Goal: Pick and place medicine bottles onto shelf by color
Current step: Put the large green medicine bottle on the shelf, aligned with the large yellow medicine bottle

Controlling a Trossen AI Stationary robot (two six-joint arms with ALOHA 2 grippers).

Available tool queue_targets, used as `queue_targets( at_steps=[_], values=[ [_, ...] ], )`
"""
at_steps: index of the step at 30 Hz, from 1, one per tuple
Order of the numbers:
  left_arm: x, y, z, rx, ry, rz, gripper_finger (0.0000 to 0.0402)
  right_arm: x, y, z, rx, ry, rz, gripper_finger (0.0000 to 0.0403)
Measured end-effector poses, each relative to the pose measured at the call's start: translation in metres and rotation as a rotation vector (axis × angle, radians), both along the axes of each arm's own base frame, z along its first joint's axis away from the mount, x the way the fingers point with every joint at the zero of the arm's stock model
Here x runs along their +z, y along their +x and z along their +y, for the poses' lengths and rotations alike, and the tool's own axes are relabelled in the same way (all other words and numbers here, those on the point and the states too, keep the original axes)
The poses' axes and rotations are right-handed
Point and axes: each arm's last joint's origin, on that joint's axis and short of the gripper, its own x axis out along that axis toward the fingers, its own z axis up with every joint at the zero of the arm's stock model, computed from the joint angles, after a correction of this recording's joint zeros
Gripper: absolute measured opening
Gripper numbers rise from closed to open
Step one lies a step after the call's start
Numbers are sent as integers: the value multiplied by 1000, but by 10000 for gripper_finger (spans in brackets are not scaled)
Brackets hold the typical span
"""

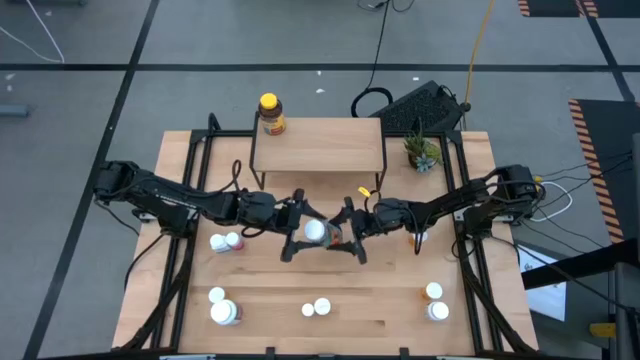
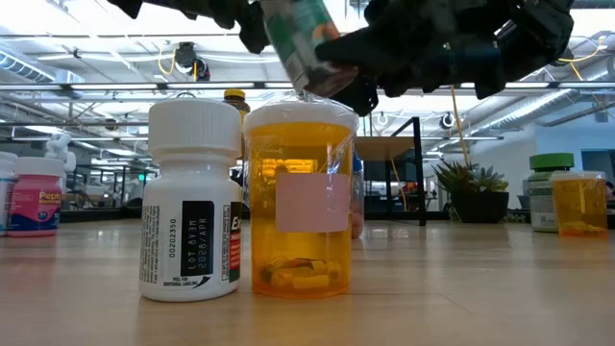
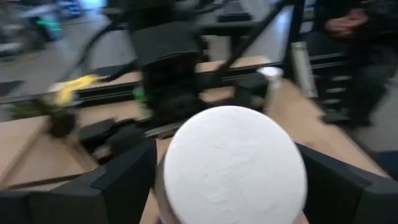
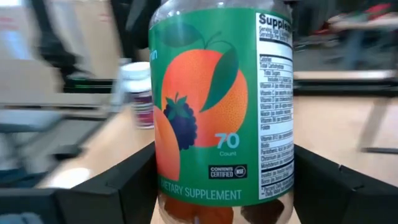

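Green-labelled supplement bottle with a white cap is held in mid-air between the two arms, over the middle of the tabletop and just in front of the shelf. Both grippers meet on it: the left gripper has its dark fingers on either side of the cap end, and the right gripper is clamped across the labelled body, with the label filling its wrist view. The low view shows the bottle tilted, its cap end higher, hanging above an orange vial and a white bottle that stand side by side on the table.

This reads as a hand-over between the arms (which arm is giving and which receiving cannot be judged here). To do it well:

1. Confirm the receiving fingers sit squarely on the bottle before the other pair lets go.
2. Release one gripper only, and draw it straight back along its own axis so the bottle is not twisted.
3. Bring the bottle upright before it travels to the shelf.
4. Set it apart from the yellow-capped amber bottle, which stands at the shelf's far left corner, since the colours differ.

Risk: a slack hold on the smooth cap could drop the bottle onto those standing below.
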Motion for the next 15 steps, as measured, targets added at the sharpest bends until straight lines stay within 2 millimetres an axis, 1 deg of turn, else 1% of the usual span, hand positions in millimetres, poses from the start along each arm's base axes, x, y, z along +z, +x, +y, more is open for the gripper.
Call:
queue_targets(
  at_steps=[2, 5, 10, 15],
  values=[
    [1, 0, 2, 81, 17, -9, 351, 0, 0, 4, -78, -56, -11, 280],
    [1, 0, 4, 156, 50, -14, 360, 1, -1, 9, -209, -150, -20, 280],
    [4, 1, 4, 169, 46, -42, 362, 3, -7, 18, -374, -257, -69, 280],
    [5, 1, 3, 164, 48, -53, 362, 4, -20, 21, -457, -298, -168, 280]
  ],
)
